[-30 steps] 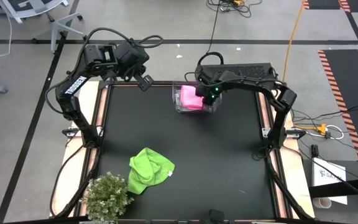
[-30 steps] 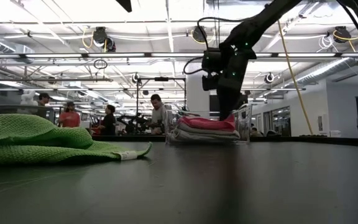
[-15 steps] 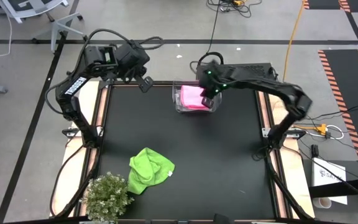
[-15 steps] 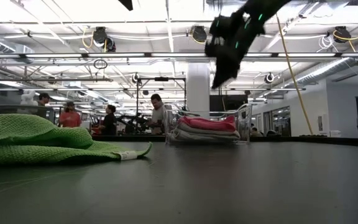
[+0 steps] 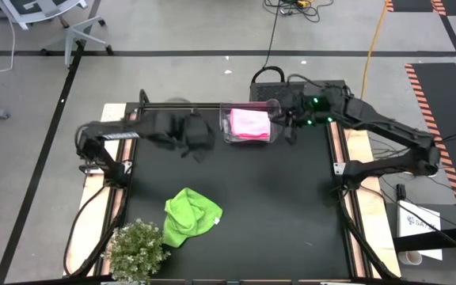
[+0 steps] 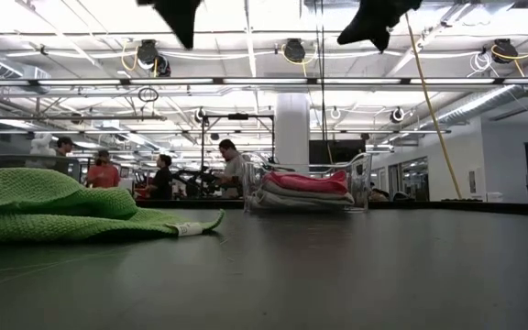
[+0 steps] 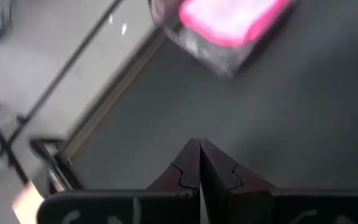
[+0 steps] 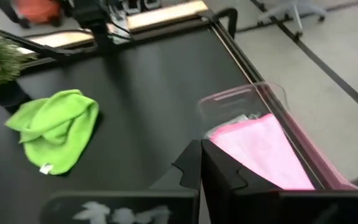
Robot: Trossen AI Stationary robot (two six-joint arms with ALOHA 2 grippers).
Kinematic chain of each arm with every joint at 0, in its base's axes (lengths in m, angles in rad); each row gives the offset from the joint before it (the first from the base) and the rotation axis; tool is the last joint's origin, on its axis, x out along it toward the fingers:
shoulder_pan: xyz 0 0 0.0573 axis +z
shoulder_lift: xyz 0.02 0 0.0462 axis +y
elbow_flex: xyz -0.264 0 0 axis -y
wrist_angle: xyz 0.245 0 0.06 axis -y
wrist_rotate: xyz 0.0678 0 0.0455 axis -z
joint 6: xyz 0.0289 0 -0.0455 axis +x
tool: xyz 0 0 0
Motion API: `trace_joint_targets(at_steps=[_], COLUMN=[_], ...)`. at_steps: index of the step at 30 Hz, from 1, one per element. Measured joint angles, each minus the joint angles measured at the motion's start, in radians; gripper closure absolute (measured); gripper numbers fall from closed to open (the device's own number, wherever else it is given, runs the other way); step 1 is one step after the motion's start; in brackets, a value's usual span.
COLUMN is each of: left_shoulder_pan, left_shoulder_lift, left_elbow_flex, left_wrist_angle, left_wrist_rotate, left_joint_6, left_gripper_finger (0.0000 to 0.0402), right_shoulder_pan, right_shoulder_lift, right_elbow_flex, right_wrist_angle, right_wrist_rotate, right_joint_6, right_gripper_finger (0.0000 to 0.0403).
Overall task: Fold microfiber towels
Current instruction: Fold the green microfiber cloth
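A lime green towel [image 5: 190,216] lies crumpled on the black mat at the near left, also in the low view [image 6: 53,206] and the right wrist view [image 8: 55,127]. A pink towel [image 5: 249,123] lies folded on top of the stack in the clear bin [image 5: 229,136] at the far middle, with white towels [image 6: 301,196] under it. My left gripper [image 5: 200,144] hangs shut above the mat, left of the bin, holding nothing. My right gripper [image 5: 291,131] hangs shut just right of the bin, above it, also bare.
A small bushy plant [image 5: 137,252] stands at the near left corner, beside the green towel. The bare black mat [image 5: 275,214] spreads over the middle and right. People stand far off in the room behind the table [image 6: 232,165].
My right gripper has risen out of the bin and drawn back toward the table's right edge, tipping up toward level; the pink towel stays in the bin. My left arm has swung from the far left corner out over the mat toward the bin, coming lower.
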State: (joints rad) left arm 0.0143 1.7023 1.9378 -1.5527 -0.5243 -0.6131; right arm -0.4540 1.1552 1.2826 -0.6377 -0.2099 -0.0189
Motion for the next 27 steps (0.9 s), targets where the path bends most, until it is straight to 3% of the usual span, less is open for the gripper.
trace_joint_targets(at_steps=[5,11,15,21,27], left_shoulder_pan=[-0.087,-0.194,-0.264,-0.37,-0.466], left_shoulder_lift=[0.002,0.002,-0.009,-0.01,-0.01], left_elbow_flex=[-0.21,-0.286,-0.287,-0.287,-0.287], left_wrist_angle=[0.037,0.037,0.036,0.019,0.023], left_wrist_rotate=[0.058,0.124,0.124,0.146,0.169], left_joint_6=[-0.271,-0.456,-0.501,-0.571,-0.531], left_gripper_finger=[0.0396,0.0399,0.0388,0.0381,0.038], right_shoulder_pan=[0.095,0.264,0.382,0.494,0.57], right_shoulder_lift=[-0.072,-0.061,-0.001,0.061,0.07], right_elbow_flex=[-0.145,-0.307,-0.344,-0.343,-0.343], right_wrist_angle=[0.105,0.267,0.384,0.485,0.492], right_wrist_rotate=[0.0,-0.025,-0.018,0.111,0.261], right_joint_6=[0.008,0.259,0.355,0.45,0.507], right_gripper_finger=[0.0403,0.0403,0.0403,0.0403,0.0403])
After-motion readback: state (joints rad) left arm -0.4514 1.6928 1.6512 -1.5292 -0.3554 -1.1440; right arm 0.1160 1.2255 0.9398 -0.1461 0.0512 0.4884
